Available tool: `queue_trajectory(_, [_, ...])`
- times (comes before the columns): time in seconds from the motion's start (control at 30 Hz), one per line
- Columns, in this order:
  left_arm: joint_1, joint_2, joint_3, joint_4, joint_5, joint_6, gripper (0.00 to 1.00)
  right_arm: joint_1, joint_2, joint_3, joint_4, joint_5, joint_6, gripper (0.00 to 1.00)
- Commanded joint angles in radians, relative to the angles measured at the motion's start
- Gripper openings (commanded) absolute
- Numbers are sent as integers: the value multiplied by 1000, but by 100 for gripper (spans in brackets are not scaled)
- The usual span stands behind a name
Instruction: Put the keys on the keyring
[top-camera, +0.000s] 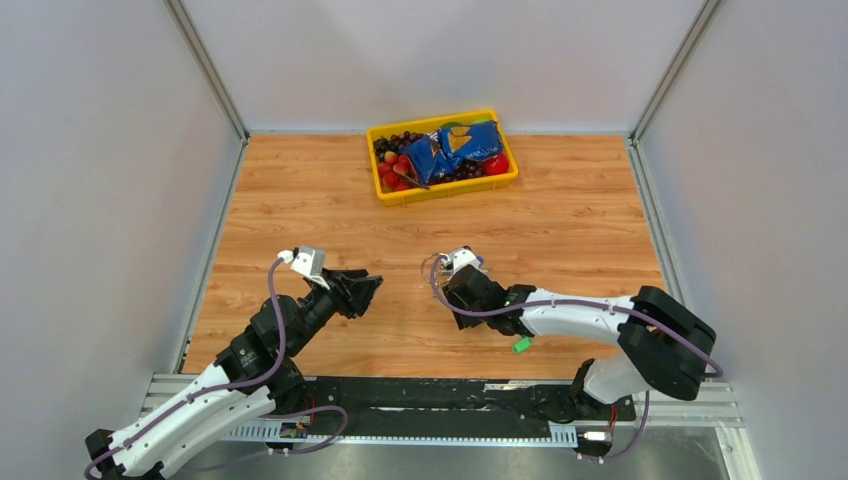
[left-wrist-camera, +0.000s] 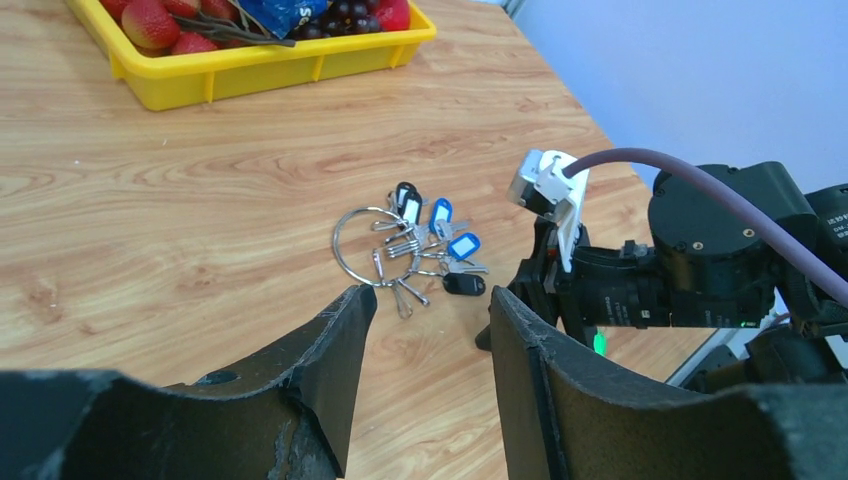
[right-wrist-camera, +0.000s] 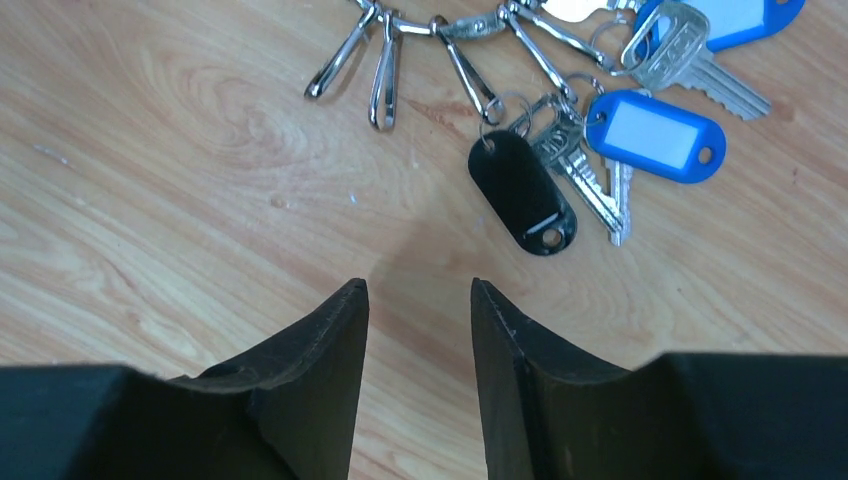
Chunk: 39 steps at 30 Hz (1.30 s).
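The right gripper (right-wrist-camera: 418, 300), fingers parted and holding nothing, is hovering just short of the keyring (left-wrist-camera: 400, 247), while the green-tagged key (top-camera: 521, 345) is lying nearer the robot, to the right.

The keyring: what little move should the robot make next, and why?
Probably ease the right gripper forward and down onto the keyring: its jaws are open and empty, poised just short of the black tag, and nothing holds the ring yet.
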Motion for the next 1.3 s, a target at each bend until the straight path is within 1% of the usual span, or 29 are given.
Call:
queue_trajectory(0.0, [2, 5, -10, 38, -20, 55, 56, -20, 62, 69, 111, 9, -21, 44])
queue_trajectory(0.2, [2, -2, -19, 23, -47, 99, 57, -28, 176, 131, 140, 10, -37, 43])
queue_trajectory(0.4, [2, -15, -32, 27, -63, 120, 58, -33, 250, 173, 152, 30, -35, 44])
queue_trajectory(0.5, [2, -19, -35, 24, -60, 123, 58, -35, 265, 185, 150, 40, -38, 43])
queue_trajectory(0.8, [3, -26, -47, 39, -46, 117, 60, -37, 269, 174, 137, 82, -33, 34])
queue_trajectory(0.87, [3, -24, -48, 40, -45, 116, 60, -38, 270, 173, 135, 84, -34, 31])
queue_trajectory(0.97, [2, -24, -49, 40, -45, 115, 60, -38, 280, 177, 136, 81, -39, 22])
queue_trajectory(1.13, [3, -25, -47, 38, -48, 116, 60, -38, 286, 179, 139, 52, -50, 0])
queue_trajectory(1.27, [2, -29, -40, 35, -45, 111, 60, -38, 225, 153, 139, 44, -53, 0])
